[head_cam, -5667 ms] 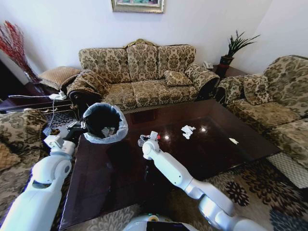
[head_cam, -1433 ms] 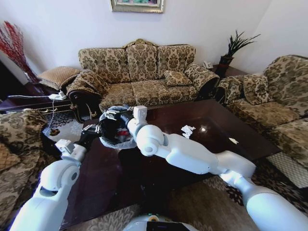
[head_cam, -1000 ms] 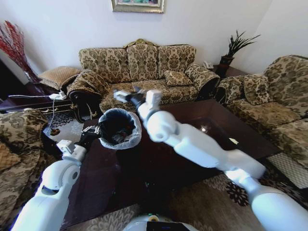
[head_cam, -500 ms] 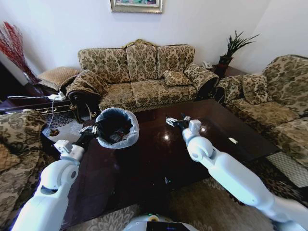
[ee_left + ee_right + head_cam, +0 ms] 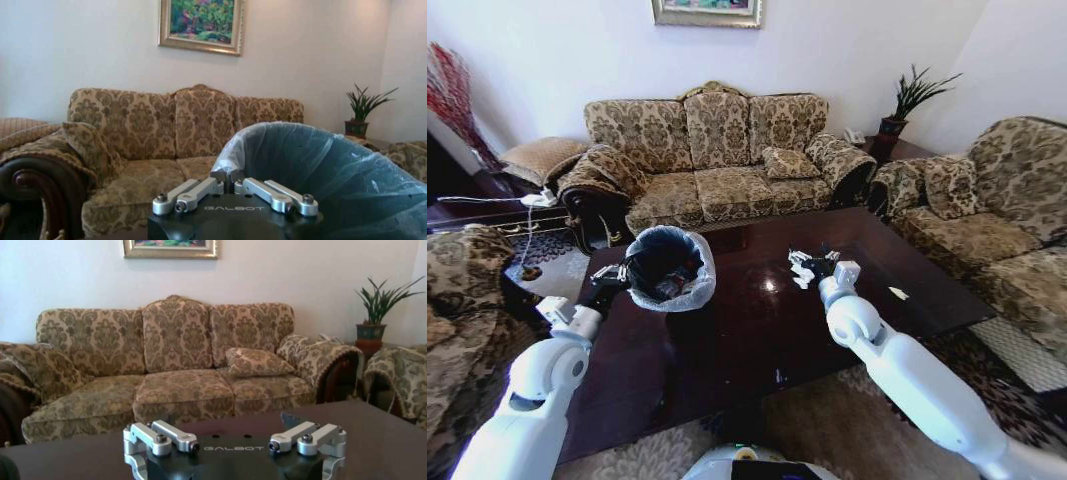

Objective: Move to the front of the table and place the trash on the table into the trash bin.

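Observation:
The trash bin, black with a whitish bag over its rim, stands at the table's far left. My left gripper is shut on its bag rim; the left wrist view shows my left gripper pinching the bag and the trash bin behind it. Trash with a red label lies inside the bin. My right gripper hovers open just over a crumpled white paper at the table's middle. In the right wrist view the jaws of my right gripper stand wide apart with nothing between them. A small white scrap lies farther right.
A patterned sofa stands behind the table, with an armchair to the right and another seat to the left. A potted plant sits in the back right corner. Carpet lies beyond the table's near edge.
My right arm has swung away from above the trash bin, rightward and down, to the white paper at mid-table. The left gripper still holds the bin's rim. The camera shifted slightly.

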`<state>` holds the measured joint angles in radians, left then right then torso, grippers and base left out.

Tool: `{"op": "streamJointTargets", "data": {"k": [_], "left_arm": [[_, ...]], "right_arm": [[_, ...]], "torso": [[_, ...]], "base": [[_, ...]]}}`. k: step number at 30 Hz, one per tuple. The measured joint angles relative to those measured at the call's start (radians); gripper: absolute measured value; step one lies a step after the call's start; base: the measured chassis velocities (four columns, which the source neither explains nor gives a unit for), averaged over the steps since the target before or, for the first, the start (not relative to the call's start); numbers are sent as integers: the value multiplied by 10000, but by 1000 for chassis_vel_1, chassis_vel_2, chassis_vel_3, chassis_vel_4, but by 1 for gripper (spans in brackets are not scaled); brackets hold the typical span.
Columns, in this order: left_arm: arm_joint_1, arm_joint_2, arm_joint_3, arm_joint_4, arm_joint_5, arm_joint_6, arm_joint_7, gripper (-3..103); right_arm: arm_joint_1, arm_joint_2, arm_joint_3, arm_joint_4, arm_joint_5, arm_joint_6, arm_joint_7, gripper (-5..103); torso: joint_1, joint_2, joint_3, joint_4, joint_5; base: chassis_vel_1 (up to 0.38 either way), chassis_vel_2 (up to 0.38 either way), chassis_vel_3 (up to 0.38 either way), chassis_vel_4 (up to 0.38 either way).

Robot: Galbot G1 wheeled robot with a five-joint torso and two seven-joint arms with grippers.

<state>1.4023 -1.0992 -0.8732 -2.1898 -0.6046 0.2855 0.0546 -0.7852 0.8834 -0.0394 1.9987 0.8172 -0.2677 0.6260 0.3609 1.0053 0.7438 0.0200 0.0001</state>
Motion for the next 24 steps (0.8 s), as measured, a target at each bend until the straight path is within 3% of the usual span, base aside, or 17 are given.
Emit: {"op": "streamJointTargets", "data": {"k": [6,12,16,24], "left_arm": [[-23,-59,92,-92,41,0,-11,2],[-20,-156,150,-234,76,-63,-56,2],[69,-217,176,-280,195,-193,58,2],[1,-266,382,-326,359,-156,157,2]], "right_arm": [[-73,121,51,-232,-362,90,-59,100],[270,587,-169,-1759,-517,120,-661,100],[673,1068,-418,-3167,-630,288,-1314,100],[1928,2306,-1046,-6073,-366,569,-2149,100]], "torso": [[0,0,0,2,-2],[0,0,1,5,9],[3,0,2,-3,3],[2,0,1,15,-6]], "base": [[-237,-272,352,370],[-180,-179,299,240],[-69,-62,32,57],[38,39,0,-3]]}}
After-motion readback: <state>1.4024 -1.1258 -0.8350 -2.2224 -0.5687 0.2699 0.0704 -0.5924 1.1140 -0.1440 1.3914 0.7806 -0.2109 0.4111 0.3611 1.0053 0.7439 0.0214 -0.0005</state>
